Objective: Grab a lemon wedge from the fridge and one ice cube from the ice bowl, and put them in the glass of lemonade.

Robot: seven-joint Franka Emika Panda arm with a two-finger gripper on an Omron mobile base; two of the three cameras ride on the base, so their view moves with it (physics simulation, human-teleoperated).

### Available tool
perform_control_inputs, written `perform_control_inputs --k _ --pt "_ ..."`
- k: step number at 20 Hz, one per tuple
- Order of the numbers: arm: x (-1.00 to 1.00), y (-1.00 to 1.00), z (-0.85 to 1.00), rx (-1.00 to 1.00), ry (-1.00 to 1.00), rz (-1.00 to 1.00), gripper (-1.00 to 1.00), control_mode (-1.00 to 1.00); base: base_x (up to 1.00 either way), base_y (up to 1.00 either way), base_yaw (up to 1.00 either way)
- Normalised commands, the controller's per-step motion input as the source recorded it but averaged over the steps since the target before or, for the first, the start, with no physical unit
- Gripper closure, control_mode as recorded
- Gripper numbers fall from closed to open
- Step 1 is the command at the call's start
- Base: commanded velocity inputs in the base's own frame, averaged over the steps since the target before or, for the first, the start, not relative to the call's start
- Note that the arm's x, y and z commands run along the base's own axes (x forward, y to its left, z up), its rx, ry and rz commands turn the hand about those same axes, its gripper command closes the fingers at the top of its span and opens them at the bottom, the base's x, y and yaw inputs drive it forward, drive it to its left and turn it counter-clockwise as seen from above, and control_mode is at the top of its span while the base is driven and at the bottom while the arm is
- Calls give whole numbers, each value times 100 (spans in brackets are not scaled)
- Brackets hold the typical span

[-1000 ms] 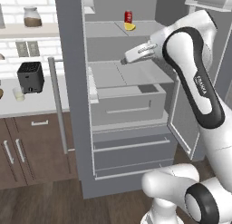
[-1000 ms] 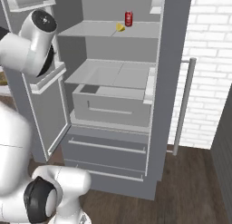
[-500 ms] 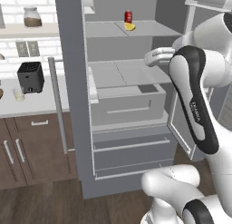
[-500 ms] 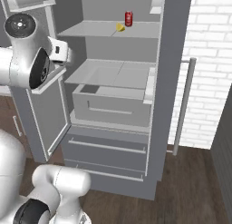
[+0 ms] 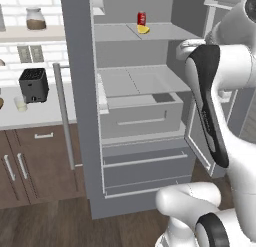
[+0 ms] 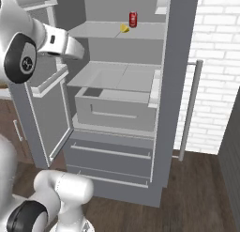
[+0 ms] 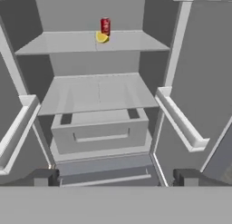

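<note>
Arm pulled back from the fridge (image 5: 145,141) (doors open); jaws spread, empty. Lemon wedge (image 7: 102,37) on upper shelf (image 6: 98,31), just in front of red can (image 5: 141,18), well beyond gripper (image 7: 115,177).

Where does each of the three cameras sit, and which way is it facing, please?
Left base view: behind the arm's left, facing the open fridge; white arm at right.
Right base view: behind its right, same fridge; arm at left.
Hand view: on the hand, facing the shelves; dark fingers at the bottom.
All share the lemon wedge beside the red can.
</note>
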Motion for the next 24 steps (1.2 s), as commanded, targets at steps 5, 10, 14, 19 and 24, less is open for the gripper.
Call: perform_control_inputs --k 5,10,14,19,24 --pt "-78 -4 53 0 -6 -1 -100 -100 0 0 0" --pt "-77 -5 -2 0 -12 0 -100 -100 0 0 0" --pt "-29 1 -29 0 0 5 -100 -100 0 0 0" --pt "32 1 -48 0 0 6 -100 -100 0 0 0" --pt "33 -1 -21 1 -4 2 -100 -100 0 0 0"
